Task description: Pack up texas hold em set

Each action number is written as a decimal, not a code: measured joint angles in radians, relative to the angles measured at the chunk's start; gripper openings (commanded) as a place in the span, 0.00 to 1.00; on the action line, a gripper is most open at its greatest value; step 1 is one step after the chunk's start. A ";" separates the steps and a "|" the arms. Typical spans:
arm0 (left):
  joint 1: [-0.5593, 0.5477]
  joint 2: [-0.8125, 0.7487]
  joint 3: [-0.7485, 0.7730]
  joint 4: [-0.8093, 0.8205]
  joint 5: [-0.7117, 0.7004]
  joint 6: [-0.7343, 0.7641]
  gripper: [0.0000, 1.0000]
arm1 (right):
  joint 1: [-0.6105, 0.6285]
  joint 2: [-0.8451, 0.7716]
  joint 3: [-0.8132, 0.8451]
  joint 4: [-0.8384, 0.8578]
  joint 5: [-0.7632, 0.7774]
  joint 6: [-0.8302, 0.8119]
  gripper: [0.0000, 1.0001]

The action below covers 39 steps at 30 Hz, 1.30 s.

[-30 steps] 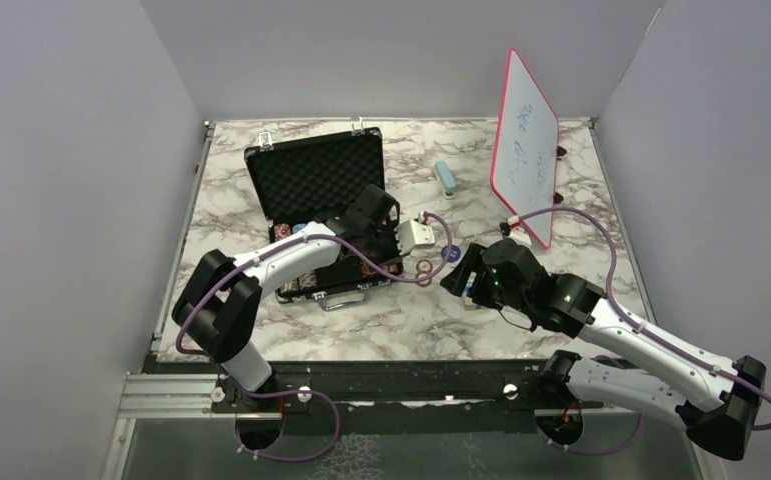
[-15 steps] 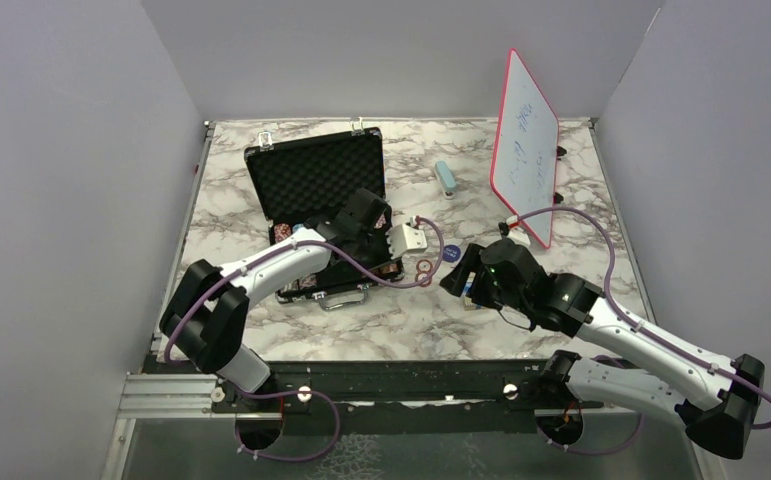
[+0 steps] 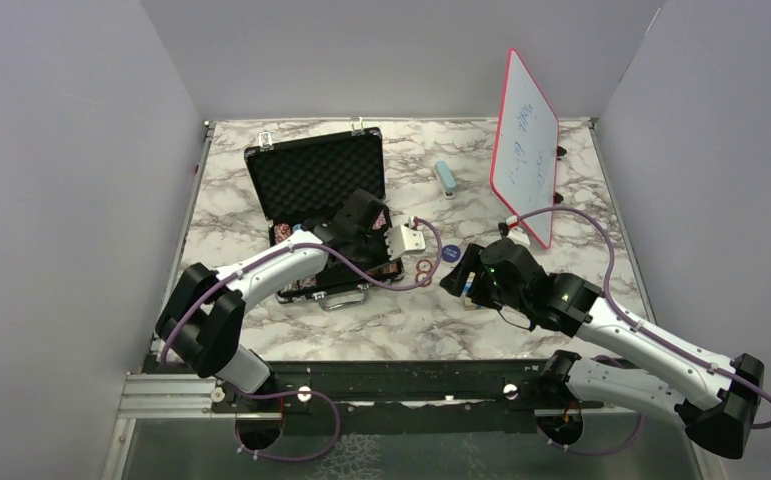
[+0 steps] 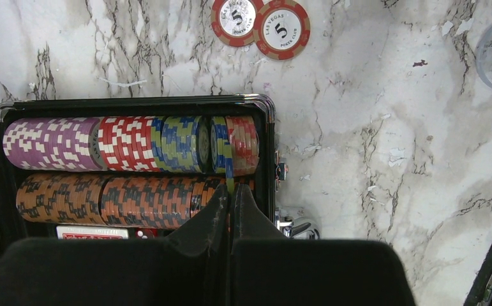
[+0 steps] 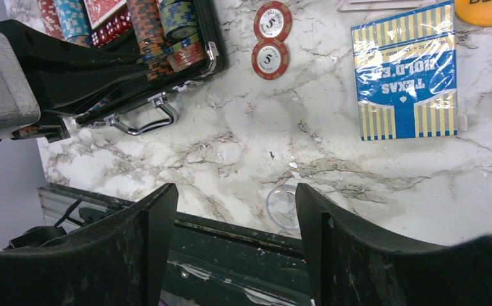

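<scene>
Left pincer (image 4: 229, 192) is still over the chip row (image 4: 128, 143) in the open briefcase (image 3: 311, 175). It is closed, with a thin chip edge at its tips, probably slotting one in. Right pincer (image 5: 237, 210) hangs open and empty near the blue deck (image 5: 406, 80) on the tabletop (image 5: 230, 146).

Orange round button (image 5: 489, 7) mostly off-frame
</scene>
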 measured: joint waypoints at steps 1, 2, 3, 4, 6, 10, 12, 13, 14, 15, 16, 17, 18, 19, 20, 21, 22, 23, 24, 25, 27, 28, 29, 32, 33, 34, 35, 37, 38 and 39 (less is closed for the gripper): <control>0.000 -0.003 0.000 0.000 0.002 0.000 0.00 | 0.000 0.000 0.000 0.000 0.000 0.000 0.71; 0.000 -0.005 0.000 0.000 0.003 0.000 0.00 | 0.000 0.000 0.000 0.000 0.000 0.000 0.71; 0.000 -0.008 0.000 0.000 0.004 0.000 0.00 | 0.000 0.000 0.000 0.000 0.000 0.000 0.71; 0.000 -0.009 0.000 0.000 0.005 0.000 0.00 | 0.000 0.000 0.000 0.000 0.000 0.000 0.71; 0.000 -0.010 0.000 0.000 0.005 0.000 0.00 | 0.000 0.000 0.000 0.000 0.000 0.000 0.71; 0.000 -0.010 0.000 0.000 0.005 0.000 0.00 | 0.000 0.000 0.000 0.000 0.000 0.000 0.71; 0.000 -0.010 0.000 0.000 0.005 0.000 0.00 | 0.000 0.000 0.000 0.000 0.000 0.000 0.71; 0.000 -0.010 0.000 0.000 0.005 0.000 0.00 | 0.000 0.000 0.000 0.000 0.000 0.000 0.71; 0.000 -0.010 0.000 0.000 0.005 0.000 0.00 | 0.000 0.000 0.000 0.000 0.000 0.000 0.71; 0.000 -0.010 0.000 0.000 0.005 0.000 0.00 | 0.000 0.000 0.000 0.000 0.000 0.000 0.71; 0.000 -0.010 0.000 0.000 0.005 0.000 0.00 | 0.000 0.000 0.000 0.000 0.000 0.000 0.71; 0.000 -0.010 0.000 0.000 0.005 0.000 0.00 | 0.000 0.000 0.000 0.000 0.000 0.000 0.71; 0.000 -0.010 0.000 0.000 0.004 0.000 0.00 | 0.000 0.000 0.000 0.000 0.000 0.000 0.71; 0.000 -0.010 0.000 0.001 0.004 0.000 0.00 | 0.000 0.000 0.000 0.000 0.000 0.000 0.71; 0.000 -0.010 0.000 0.001 0.003 -0.001 0.00 | 0.000 0.000 0.000 0.000 0.000 0.000 0.71; 0.000 -0.010 0.000 0.002 0.003 -0.001 0.00 | 0.000 0.000 0.000 0.000 0.000 0.000 0.71; 0.000 -0.010 0.000 0.003 0.002 -0.001 0.00 | 0.000 0.000 -0.001 0.000 0.000 0.000 0.71; 0.000 -0.007 0.000 0.005 0.002 -0.002 0.00 | 0.000 0.000 -0.001 0.000 0.000 0.000 0.71; 0.000 -0.002 0.000 0.008 0.001 -0.005 0.00 | 0.000 0.000 -0.001 0.000 0.000 0.000 0.71; 0.000 0.004 0.002 0.010 -0.001 -0.007 0.02 | 0.000 0.000 -0.001 0.000 0.000 0.000 0.71; 0.000 0.031 0.019 0.009 -0.005 -0.023 0.07 | 0.000 0.000 -0.001 0.000 0.000 0.000 0.71; -0.001 0.042 0.033 0.006 -0.005 -0.034 0.10 | 0.000 0.000 -0.001 0.000 0.000 0.000 0.71; -0.002 0.051 0.045 0.006 -0.005 -0.042 0.13 | 0.000 0.000 -0.001 0.000 0.000 0.000 0.71; -0.003 0.097 0.086 0.005 -0.014 -0.084 0.24 | 0.000 0.000 -0.001 0.000 0.000 0.000 0.71; -0.003 0.114 0.096 0.004 -0.023 -0.098 0.25 | 0.000 0.000 -0.001 0.000 0.000 0.000 0.71; -0.003 0.133 0.105 0.003 -0.035 -0.113 0.27 | 0.000 -0.001 -0.001 0.000 0.000 0.000 0.71; -0.004 0.147 0.110 0.002 -0.047 -0.124 0.27 | 0.000 -0.001 -0.001 0.000 0.000 0.000 0.71; -0.005 0.164 0.114 0.000 -0.063 -0.142 0.31 | 0.000 -0.002 -0.001 0.000 0.000 0.000 0.71; -0.005 0.166 0.118 0.000 -0.071 -0.150 0.32 | 0.000 -0.002 -0.001 0.000 0.000 0.000 0.71; -0.005 0.166 0.122 -0.002 -0.083 -0.153 0.34 | 0.000 -0.003 -0.001 0.000 0.000 0.000 0.71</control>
